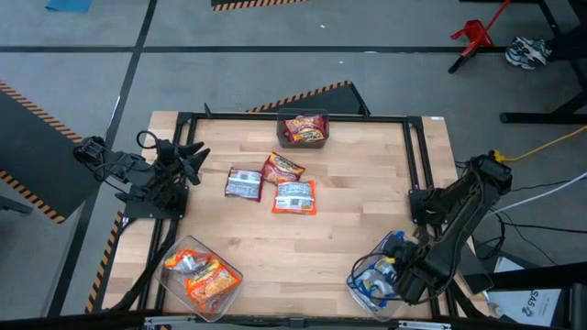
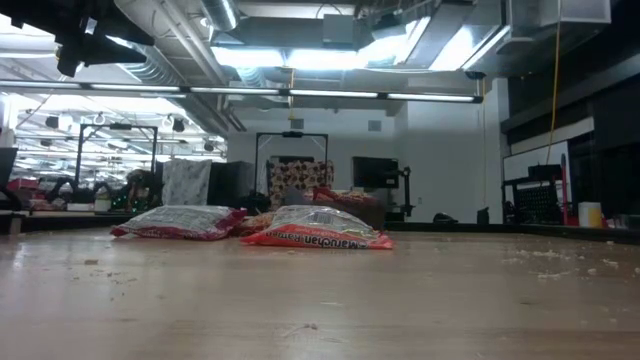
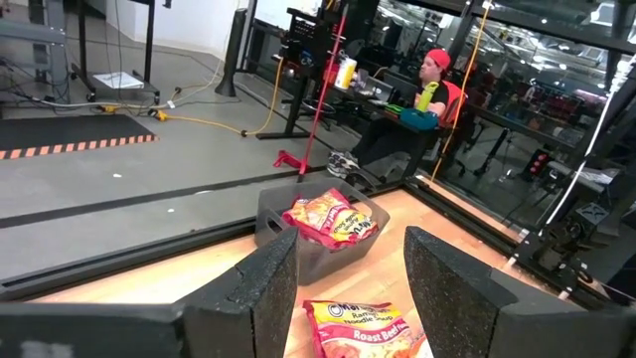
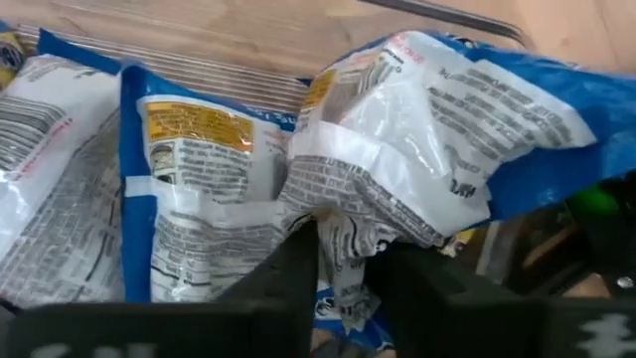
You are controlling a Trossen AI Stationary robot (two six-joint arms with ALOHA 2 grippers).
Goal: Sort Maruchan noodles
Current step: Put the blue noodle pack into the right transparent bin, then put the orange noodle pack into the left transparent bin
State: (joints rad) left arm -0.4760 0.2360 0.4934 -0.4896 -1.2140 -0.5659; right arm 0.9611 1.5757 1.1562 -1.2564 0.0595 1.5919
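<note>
Three noodle packets lie flat mid-table: a silver-and-dark one (image 1: 244,183), a red one (image 1: 282,167) and an orange one (image 1: 294,196), the orange one (image 2: 315,232) also in the low view. More red packets fill a dark bin (image 1: 304,128) at the far edge. Orange packets sit in a clear bin (image 1: 202,275) at the near left. My left gripper (image 3: 353,298) hovers open at the table's left side, aimed toward the far bin (image 3: 318,239). My right gripper (image 4: 348,273) is above the clear bin (image 1: 376,282) at the near right corner, shut on a blue-and-white packet (image 4: 437,129). My right gripper pinches the crinkled middle of the blue-and-white packet between its two fingers (image 4: 293,273). The packet spreads out beyond the fingers and hangs over other blue-and-white packets (image 4: 199,189) in the bin.
A black metal frame (image 1: 417,156) runs around the table's edges. A person in a red cap (image 3: 437,85) sits well beyond the far edge. Bare wood lies between the middle packets and the near bins.
</note>
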